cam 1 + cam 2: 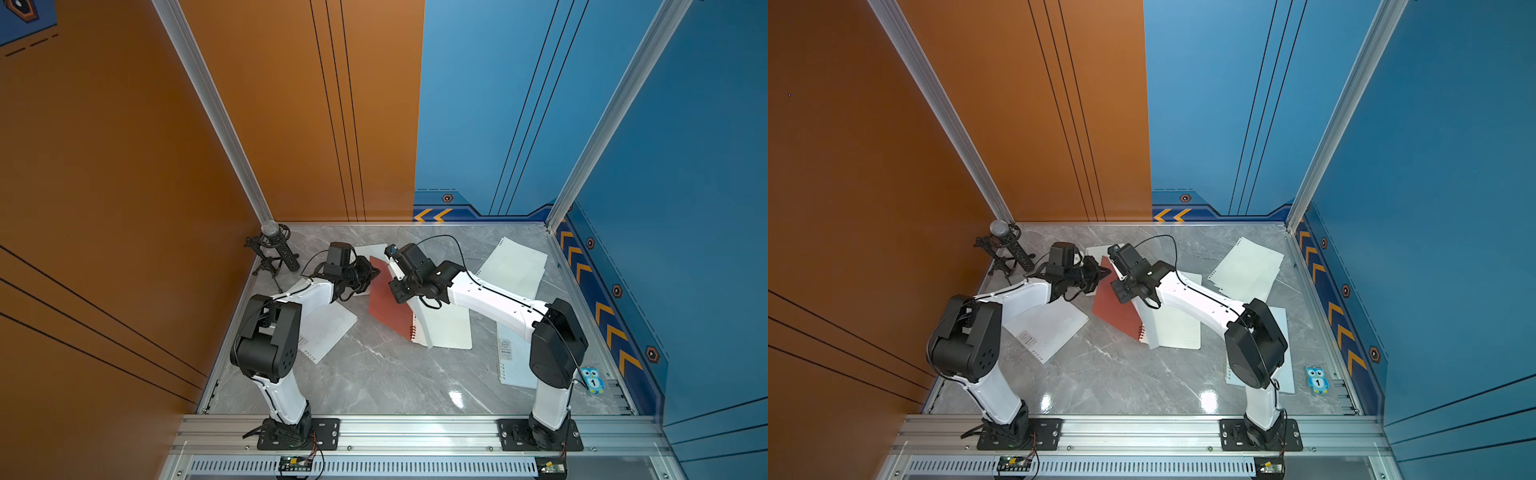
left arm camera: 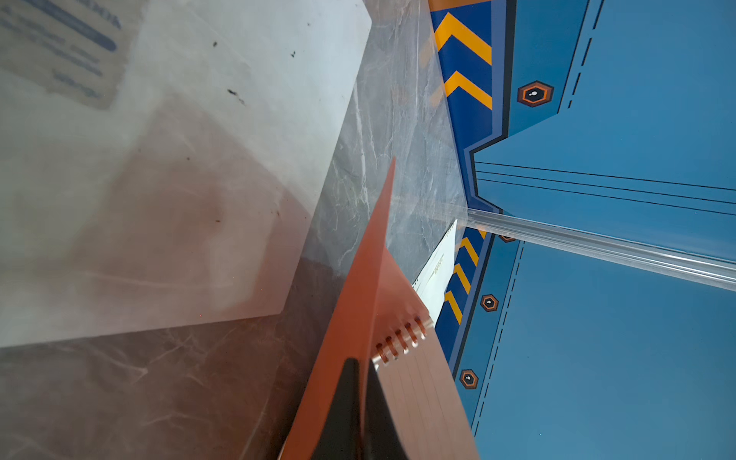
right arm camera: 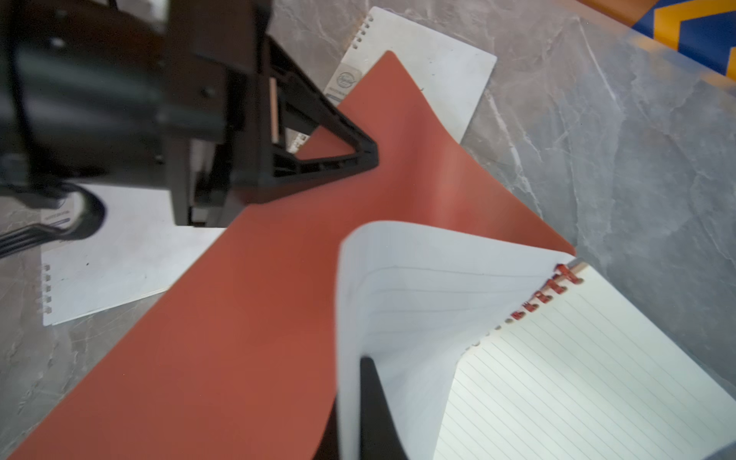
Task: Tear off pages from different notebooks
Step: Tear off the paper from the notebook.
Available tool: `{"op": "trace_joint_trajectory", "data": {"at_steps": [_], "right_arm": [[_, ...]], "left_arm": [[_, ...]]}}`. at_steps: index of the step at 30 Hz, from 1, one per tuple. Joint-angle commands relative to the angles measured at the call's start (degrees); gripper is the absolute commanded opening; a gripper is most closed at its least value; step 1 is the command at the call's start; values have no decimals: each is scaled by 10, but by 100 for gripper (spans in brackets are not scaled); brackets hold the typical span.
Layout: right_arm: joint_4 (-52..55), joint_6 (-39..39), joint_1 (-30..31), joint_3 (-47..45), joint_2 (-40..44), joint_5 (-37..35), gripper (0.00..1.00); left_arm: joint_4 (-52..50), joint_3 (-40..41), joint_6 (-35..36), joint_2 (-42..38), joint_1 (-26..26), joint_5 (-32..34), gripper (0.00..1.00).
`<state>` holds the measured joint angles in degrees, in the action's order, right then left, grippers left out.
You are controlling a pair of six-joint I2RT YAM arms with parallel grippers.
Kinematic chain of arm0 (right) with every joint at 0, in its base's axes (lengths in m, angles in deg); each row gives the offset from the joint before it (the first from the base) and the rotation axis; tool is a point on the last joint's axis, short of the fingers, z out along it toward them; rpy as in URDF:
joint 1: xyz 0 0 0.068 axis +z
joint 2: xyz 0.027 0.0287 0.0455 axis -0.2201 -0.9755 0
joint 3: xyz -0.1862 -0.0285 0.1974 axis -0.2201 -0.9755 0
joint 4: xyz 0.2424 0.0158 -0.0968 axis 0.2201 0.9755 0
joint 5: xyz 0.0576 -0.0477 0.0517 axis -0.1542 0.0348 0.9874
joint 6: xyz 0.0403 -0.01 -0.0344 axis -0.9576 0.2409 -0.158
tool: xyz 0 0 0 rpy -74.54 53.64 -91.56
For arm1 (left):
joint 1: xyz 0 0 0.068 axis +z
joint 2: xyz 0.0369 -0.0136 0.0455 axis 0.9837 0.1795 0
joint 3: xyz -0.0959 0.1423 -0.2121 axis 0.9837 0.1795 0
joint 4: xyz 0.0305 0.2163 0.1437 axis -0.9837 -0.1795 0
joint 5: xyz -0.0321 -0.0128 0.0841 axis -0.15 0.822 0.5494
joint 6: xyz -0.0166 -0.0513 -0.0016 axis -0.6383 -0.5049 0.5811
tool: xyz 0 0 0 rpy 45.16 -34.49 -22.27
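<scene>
Notebook: red-orange wire-spiral notebook (image 3: 223, 318), open on the middle of the grey marble bench (image 1: 374, 374).
Left fingers (image 2: 342, 398): clamped on its floppy red cover.
Right fingers (image 3: 372, 406): pinching the thin lined white page (image 3: 398, 286), which curls up, partly off the rings.
Handling: light, flimsy, probably tears easily; grip near the holes.

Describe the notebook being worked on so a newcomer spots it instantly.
On the grey marble table, look at the middle. The open notebook there has a red-orange cover held up by the left pincer, one page by the right pincer; neighbouring notebooks are pale frosted.
</scene>
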<state>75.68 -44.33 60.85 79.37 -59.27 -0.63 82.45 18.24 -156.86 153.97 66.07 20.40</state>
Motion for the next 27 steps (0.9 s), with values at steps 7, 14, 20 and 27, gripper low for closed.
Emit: {"op": "trace_joint_trajectory", "data": {"at_steps": [7,14,20,27], "right_arm": [[-25,27,65,-108,91,-4,3],[-27,40,101,-148,70,-71,3],[-35,55,120,-209,74,-108,3],[-59,67,125,-253,96,-88,4]], "left_arm": [[-4,-13,-51,5,0,66,0],[-3,-11,-58,9,0,78,0],[-4,-13,-62,15,2,85,0],[-3,-6,-70,14,2,101,0]]}}
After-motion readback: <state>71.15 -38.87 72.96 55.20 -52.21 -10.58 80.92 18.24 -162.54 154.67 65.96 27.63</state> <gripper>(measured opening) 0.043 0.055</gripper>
